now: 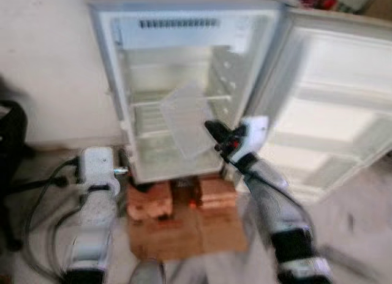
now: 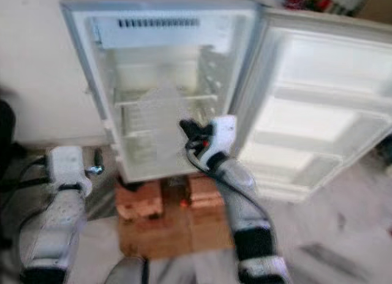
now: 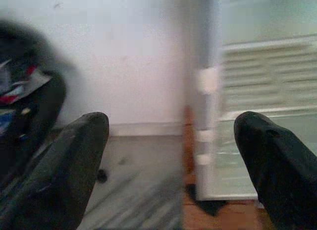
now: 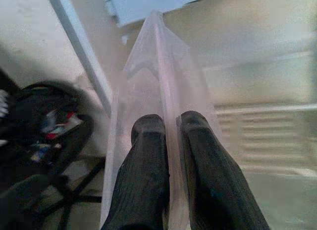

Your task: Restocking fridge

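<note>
In front of the open fridge (image 1: 184,100), a clear plastic tray (image 1: 187,120) is held up by the right gripper (image 1: 215,137) — the two black fingers (image 4: 148,165) are clamped tight on one thin wall of the tray, as seen in the right wrist view. The tray is tilted, hanging just before the lower wire shelf (image 1: 150,115), not yet inside the cabinet. The fridge door (image 1: 331,106) is swung wide to the right, its racks bare. The left gripper (image 3: 173,180) is held low beside the fridge's left edge, fingers spread apart and nothing between them. The fridge is propped on bricks (image 1: 150,201) over a wooden board (image 1: 184,235); cables (image 1: 43,192) loop from the left gripper to its arm. Head views are blurred, so fine detail is not readable.

Risks, judged from here: the pinch is on a single edge — the tray could twist or slip under its own weight. A tilted entry could catch a corner on the shelf front or side wall and jam. Pushing hard could rock the fridge on the bricks.
</note>
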Robot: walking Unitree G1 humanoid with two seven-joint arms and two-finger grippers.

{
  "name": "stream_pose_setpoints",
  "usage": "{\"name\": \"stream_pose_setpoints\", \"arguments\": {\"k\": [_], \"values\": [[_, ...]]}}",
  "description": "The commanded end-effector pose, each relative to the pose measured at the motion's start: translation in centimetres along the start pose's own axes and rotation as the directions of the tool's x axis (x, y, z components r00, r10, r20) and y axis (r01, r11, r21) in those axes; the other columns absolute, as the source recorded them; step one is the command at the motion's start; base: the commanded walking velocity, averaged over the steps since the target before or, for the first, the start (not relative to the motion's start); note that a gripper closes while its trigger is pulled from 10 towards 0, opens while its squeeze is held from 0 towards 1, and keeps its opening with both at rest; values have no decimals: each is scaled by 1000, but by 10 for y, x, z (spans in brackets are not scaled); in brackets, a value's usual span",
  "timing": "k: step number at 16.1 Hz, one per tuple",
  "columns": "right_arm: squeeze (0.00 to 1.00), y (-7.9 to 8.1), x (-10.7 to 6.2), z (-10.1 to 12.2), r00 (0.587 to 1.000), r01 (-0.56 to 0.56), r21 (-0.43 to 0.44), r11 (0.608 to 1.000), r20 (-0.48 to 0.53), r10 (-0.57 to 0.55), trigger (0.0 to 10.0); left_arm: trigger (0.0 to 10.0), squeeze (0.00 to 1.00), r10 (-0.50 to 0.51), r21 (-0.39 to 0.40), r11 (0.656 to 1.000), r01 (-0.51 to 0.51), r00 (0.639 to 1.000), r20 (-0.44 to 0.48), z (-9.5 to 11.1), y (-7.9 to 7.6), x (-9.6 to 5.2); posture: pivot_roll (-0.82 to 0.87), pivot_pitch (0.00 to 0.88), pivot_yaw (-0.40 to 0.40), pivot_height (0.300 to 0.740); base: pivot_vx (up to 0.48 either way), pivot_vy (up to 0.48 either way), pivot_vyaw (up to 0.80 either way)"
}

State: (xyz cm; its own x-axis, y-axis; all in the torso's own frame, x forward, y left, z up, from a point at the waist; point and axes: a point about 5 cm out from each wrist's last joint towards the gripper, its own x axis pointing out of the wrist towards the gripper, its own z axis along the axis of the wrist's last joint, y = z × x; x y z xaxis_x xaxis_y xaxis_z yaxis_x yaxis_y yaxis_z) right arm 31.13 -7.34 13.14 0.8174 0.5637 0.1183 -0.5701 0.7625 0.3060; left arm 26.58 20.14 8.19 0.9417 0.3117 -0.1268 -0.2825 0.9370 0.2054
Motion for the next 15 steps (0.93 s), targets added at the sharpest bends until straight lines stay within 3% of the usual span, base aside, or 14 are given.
{"name": "stream_pose_setpoints", "arguments": {"k": [1, 9, 15], "values": [[0, -8, -6, 1, 1000, 30, -13, 999, 0, -30, 10000, 10000, 0, -15, 7, 1000, 15, 1000, 2, 2, -6, 0, 147, 94, -82, 740, 379, 292, 0], [0, -10, -6, 0, 999, 38, -16, 999, -2, -38, 10000, 10000, 0, -18, -4, 1000, 18, 1000, 10, 3, -7, -2, 149, 96, -80, 740, 355, 321, 0], [0, -15, -6, -2, 997, 70, -16, 997, -15, -70, 10000, 10000, 0, -22, 9, 1000, 22, 1000, 4, 2, -7, -4, 155, 100, -83, 740, 0, 0, 0]]}}
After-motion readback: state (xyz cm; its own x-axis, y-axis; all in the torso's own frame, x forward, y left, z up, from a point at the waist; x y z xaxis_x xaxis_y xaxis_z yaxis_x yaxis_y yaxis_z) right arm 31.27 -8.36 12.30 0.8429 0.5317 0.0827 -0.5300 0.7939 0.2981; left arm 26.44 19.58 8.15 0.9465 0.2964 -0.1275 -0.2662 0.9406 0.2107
